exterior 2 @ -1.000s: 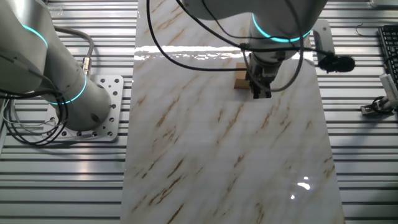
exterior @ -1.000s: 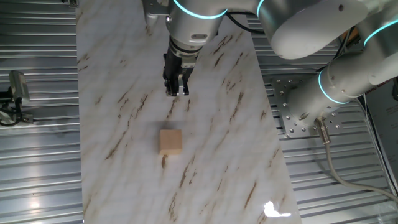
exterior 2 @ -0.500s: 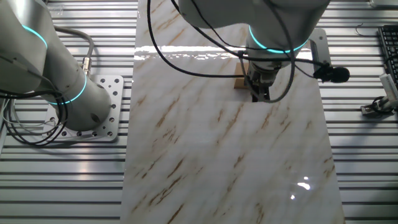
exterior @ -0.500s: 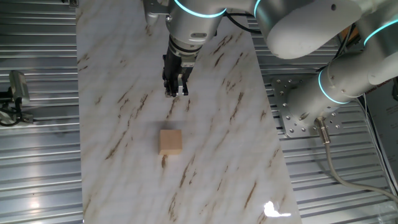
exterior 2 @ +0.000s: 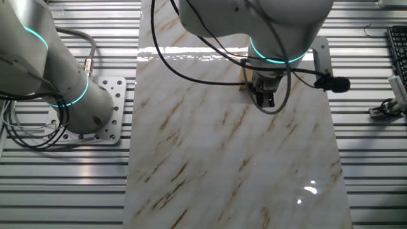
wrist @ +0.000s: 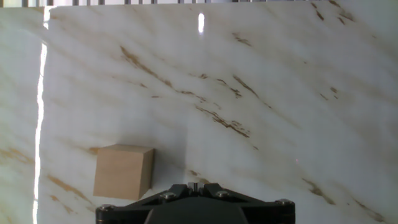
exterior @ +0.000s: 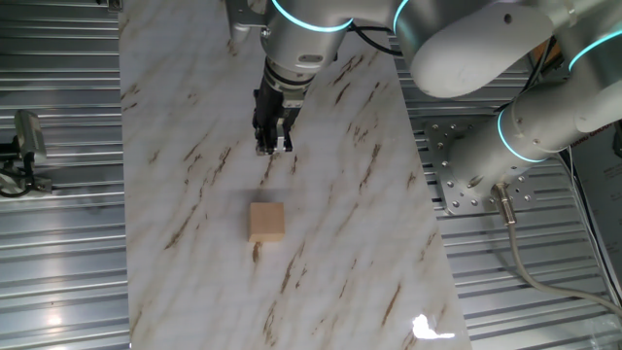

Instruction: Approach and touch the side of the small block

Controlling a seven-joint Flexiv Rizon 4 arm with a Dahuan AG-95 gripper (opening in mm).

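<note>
The small block (exterior: pixel 266 222) is a plain tan cube on the marbled white board (exterior: pixel 175 117). In the hand view it sits at the lower left (wrist: pixel 123 172). In the other fixed view only a sliver of it (exterior 2: pixel 243 85) shows beside the gripper. My dark gripper (exterior: pixel 271 146) hangs tip-down above the board, apart from the block, on its far side. It also shows in the other fixed view (exterior 2: pixel 265 102) and at the bottom edge of the hand view (wrist: pixel 194 185). Its jaws are closed together and hold nothing.
Ribbed metal table surface (exterior: pixel 58 243) surrounds the board. The arm's base plate (exterior: pixel 466 175) stands at the right. A small metal fixture (exterior: pixel 24 146) sits at the left. A keyboard edge (exterior 2: pixel 397 44) and a clamp (exterior 2: pixel 388 108) lie at the far right.
The gripper has moved down slightly over the board. The block has not moved.
</note>
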